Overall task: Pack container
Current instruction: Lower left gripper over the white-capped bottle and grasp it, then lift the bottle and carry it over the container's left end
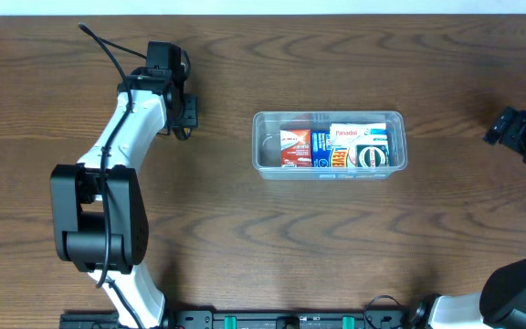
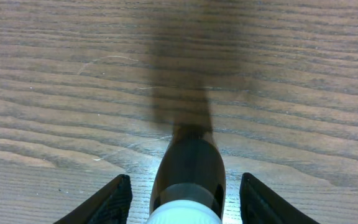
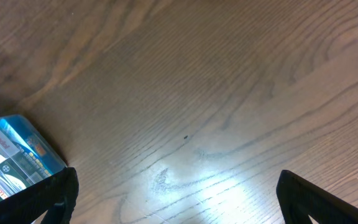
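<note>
1. The left gripper (image 2: 184,179) is half open and closing. Its two dark fingers (image 2: 114,202) are flanking a dark bottle (image 2: 188,165) with a white cap (image 2: 185,214). A strip of table (image 2: 135,155) is showing on either side of the bottle, so neither finger is touching it.
2. The bottle is pointing its cap end toward the wrist camera and casting a shadow across the wood grain beyond it. Whether it is standing upright or lying down cannot be told.
3. Seen from overhead, the left gripper (image 1: 179,108) is sitting over the left part of the table, well apart from the container (image 1: 267,151).
4. The right gripper (image 3: 176,177) is spreading wide, with only bare wood showing between its fingers (image 3: 316,199).
5. A blue-and-white printed box (image 3: 11,158) is lying just beside the finger at the left edge of that view.
6. From overhead, the right gripper (image 1: 519,132) is sitting at the right edge, also well apart from the container.
7. The container is resting near the table's middle, between the two grippers. It is holding a red-and-white box (image 1: 294,146), a blue box (image 1: 320,148) and a white, red and yellow box (image 1: 343,146) side by side.
</note>
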Controlling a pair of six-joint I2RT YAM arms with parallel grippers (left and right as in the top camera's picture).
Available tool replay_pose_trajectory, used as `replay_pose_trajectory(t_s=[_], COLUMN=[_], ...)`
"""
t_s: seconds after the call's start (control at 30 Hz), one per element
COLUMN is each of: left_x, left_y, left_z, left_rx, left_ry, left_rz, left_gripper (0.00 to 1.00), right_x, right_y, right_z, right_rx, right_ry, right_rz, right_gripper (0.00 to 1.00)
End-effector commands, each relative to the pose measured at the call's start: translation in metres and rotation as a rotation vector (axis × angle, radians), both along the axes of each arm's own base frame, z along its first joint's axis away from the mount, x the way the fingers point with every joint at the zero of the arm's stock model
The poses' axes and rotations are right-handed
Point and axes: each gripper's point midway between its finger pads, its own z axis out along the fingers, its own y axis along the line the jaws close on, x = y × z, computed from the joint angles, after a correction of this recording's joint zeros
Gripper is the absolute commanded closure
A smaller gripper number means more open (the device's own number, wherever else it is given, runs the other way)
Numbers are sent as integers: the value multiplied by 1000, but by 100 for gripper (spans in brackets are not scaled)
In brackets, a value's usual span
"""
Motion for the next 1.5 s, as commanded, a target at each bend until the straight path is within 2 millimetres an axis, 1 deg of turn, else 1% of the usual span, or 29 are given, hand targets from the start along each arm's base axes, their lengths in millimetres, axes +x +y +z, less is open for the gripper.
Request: replay_pose_trajectory(t_s=[0.0,0.2,0.33,0.47,0.57,0.73,0.83,1.0,1.2,1.3,1.4,1.47], left_x=[-2,-2,-2,-2,-2,-1,-3,-11,-28,-34,-39,-44], left_y=[5,5,5,5,5,5,5,5,4,-5,-23,-36], left_z=[-1,-1,-2,0,3,18,30,54,90,112,135,152], left_rx=[13,13,13,13,12,9,8,5,-8,-44,-95,-128], left_ry=[3,5,6,2,-5,-38,-58,-81,-102,-145,-200,-238], left_rz=[12,12,12,12,12,13,12,12,32,30,1,11], left_gripper=[44,55,59,67,67,68,68,68,69,68,68,69], right_x=[0,0,0,0,0,0,0,0,0,0,0,0], right_y=[-4,-4,-4,-4,-4,-4,-4,-4,-4,-4,-4,-4], right_z=[5,5,5,5,5,5,5,5,5,5,5,5], right_rx=[-13,-13,-13,-13,-13,-13,-13,-13,-13,-13,-13,-13], right_ry=[-11,-11,-11,-11,-11,-11,-11,-11,-11,-11,-11,-11], right_rz=[-19,-19,-19,-19,-19,-19,-19,-19,-19,-19,-19,-19], right_gripper=[1,1,1,1,1,1,1,1,1,1,1,1])
